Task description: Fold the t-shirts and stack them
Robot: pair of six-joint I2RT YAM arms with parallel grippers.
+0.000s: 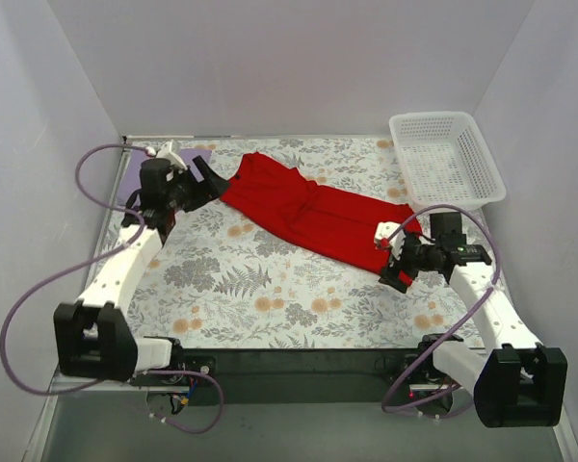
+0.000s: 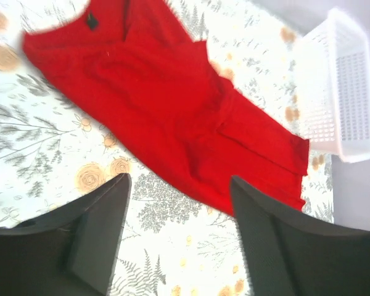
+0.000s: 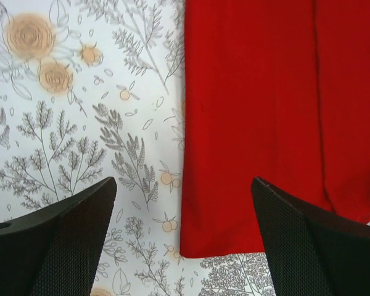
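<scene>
The red t-shirt (image 1: 313,212) lies as a long folded strip, running diagonally from the far left toward the near right of the floral table. Its collar end (image 2: 111,55) is closest to my left gripper (image 1: 204,173). That gripper hovers open just off the shirt's left end, and table and part of the shirt's edge show between its fingers (image 2: 98,228). My right gripper (image 1: 390,255) hangs open over the shirt's hem corner (image 3: 234,234), with nothing held. A pale lavender patch (image 1: 130,183), possibly the other t-shirt, shows at the table's left edge, mostly hidden behind the left arm.
A white mesh basket (image 1: 448,159) stands at the far right corner, also seen in the left wrist view as the basket (image 2: 339,92). Pale walls close in the table on three sides. Purple cables loop beside both arms.
</scene>
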